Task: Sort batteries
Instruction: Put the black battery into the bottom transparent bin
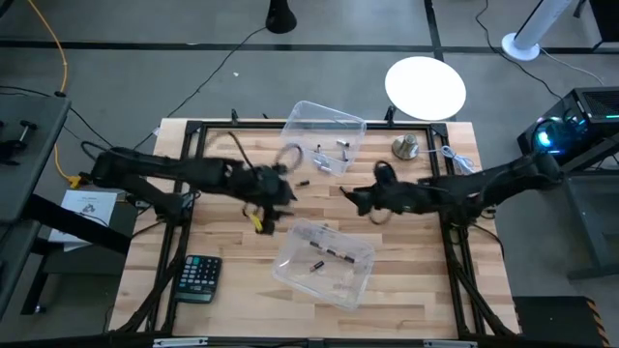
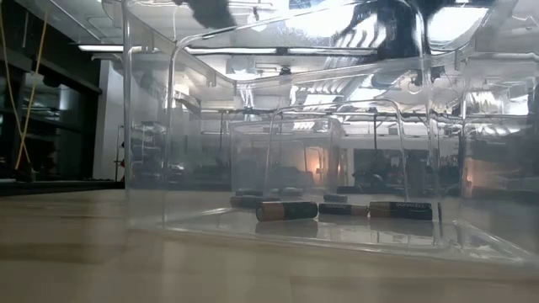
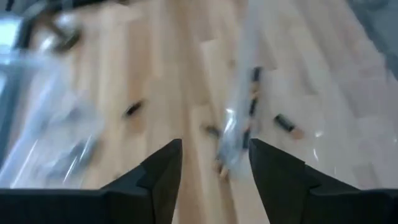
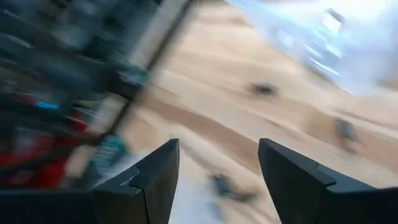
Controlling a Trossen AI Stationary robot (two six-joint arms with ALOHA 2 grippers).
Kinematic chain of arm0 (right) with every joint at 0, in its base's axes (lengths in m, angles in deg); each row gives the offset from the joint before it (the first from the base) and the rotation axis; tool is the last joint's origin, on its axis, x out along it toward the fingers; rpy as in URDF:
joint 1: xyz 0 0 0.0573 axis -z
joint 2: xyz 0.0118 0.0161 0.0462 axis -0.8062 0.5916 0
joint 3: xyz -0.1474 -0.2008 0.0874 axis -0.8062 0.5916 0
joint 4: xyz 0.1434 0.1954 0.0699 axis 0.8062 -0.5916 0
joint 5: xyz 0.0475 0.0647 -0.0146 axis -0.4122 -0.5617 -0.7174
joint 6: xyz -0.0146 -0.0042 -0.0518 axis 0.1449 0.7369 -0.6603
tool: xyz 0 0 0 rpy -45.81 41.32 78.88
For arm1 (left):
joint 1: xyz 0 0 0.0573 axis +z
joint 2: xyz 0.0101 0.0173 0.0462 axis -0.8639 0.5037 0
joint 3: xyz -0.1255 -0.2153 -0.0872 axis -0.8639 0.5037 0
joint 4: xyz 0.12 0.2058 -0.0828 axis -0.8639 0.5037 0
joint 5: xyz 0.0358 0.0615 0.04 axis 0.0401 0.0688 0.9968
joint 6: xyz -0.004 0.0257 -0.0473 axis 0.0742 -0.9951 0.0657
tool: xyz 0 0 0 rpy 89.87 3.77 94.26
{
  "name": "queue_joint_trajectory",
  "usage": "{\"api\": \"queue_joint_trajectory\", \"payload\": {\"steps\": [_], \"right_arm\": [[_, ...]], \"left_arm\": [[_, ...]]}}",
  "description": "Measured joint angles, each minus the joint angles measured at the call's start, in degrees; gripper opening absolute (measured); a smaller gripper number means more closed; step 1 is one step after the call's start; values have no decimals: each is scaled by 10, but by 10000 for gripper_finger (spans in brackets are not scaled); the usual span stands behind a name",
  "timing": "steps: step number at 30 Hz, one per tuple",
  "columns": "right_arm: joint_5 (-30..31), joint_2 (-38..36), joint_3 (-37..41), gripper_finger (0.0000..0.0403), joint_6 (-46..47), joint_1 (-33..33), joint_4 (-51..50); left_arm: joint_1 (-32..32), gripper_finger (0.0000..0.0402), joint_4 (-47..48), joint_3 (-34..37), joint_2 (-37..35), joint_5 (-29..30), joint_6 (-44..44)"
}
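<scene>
Two clear plastic bins stand on the wooden table. The far bin (image 1: 325, 135) holds silvery batteries (image 1: 340, 148). The near bin (image 1: 325, 261) holds dark batteries (image 2: 286, 210) lying on its floor. One dark battery (image 1: 303, 182) lies loose on the table between the bins, and it shows in the left wrist view too (image 3: 132, 109). My left gripper (image 1: 288, 193) hovers open above the table between the bins, left of the loose battery, with nothing between its fingers (image 3: 214, 146). My right gripper (image 1: 346, 193) hovers open to the right of it, facing the left one, also with nothing in it (image 4: 217, 146).
A black calculator (image 1: 198, 275) lies near the front left corner. A round silver metal knob (image 1: 404, 147) stands at the back right beside a white cable (image 1: 455, 158). A black frame (image 1: 184, 184) rims the table. Bare wood lies between the two bins.
</scene>
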Motion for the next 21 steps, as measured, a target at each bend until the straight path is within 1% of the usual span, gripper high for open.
{"api": "queue_joint_trajectory", "payload": {"steps": [2,4,7,10,13,17,21], "right_arm": [[-44,33,0,215,17,40,-40],[-80,70,0,215,20,77,-71],[-108,130,0,215,-13,119,-88],[-113,183,0,215,-44,148,-89],[-103,226,1,215,-78,166,-80],[-98,270,1,215,-137,177,-25],[-98,314,1,215,-170,180,26]], "left_arm": [[21,184,14,11,-35,2,28],[41,185,3,43,-78,3,54],[62,185,-36,101,-141,10,111],[68,185,-65,149,-195,26,165],[65,186,-84,180,-230,42,206],[62,186,-85,193,-247,61,231],[62,186,-84,196,-247,62,245]]}}
